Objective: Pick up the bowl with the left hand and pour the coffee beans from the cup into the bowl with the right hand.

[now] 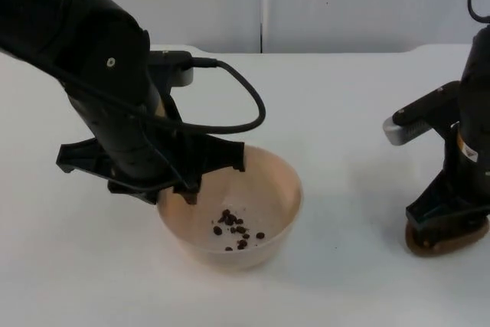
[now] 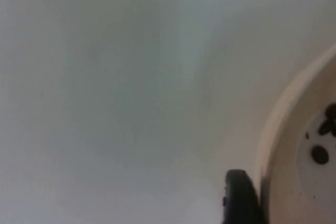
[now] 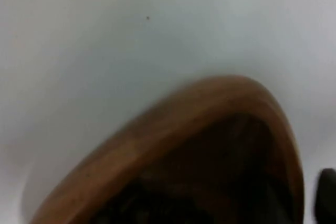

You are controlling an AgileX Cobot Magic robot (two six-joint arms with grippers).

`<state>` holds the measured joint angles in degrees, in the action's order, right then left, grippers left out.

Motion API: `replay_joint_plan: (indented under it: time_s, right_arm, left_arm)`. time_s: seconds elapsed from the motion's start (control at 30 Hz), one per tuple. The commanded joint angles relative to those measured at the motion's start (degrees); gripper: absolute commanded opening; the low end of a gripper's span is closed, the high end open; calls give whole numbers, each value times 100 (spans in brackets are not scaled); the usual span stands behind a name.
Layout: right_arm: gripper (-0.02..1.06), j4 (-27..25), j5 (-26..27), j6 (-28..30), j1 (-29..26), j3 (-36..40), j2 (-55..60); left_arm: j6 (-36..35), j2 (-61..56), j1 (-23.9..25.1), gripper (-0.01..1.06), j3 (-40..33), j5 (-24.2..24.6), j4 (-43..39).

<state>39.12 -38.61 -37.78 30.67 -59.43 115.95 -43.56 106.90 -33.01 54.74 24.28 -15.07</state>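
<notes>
The left pincer [image 1: 187,189] is open around the left rim of the bowl [image 1: 268,189], mid-worktop [image 1: 337,112], with coffee beans [image 1: 233,229] in its bottom. The right pincer [image 1: 448,227] is letting go of the cup [image 1: 448,241] by the worktop's right edge. Likely finishing: draw both pincers away. The bowl is smooth, pale peach and rounded; the cup is brown with a wood-like rim [image 3: 173,124].

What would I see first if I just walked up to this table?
Probably the peach-coloured bowl in the middle of the white table, with a few dark coffee beans at its bottom. The left gripper is at its rim. To the right, the right gripper is over a brown cup.
</notes>
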Motion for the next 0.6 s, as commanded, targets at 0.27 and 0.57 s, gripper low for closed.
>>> replay_joint_plan:
  time_s: [0.27,0.57]
  right_arm:
    - [68,-35,-54,-29,-30,12,-280]
    - [68,-367,-651,624,-30,-11,-1342]
  left_arm:
    - [4,-87,-27,71,-20,-48,60]
    - [4,-614,-27,71,-20,-19,64]
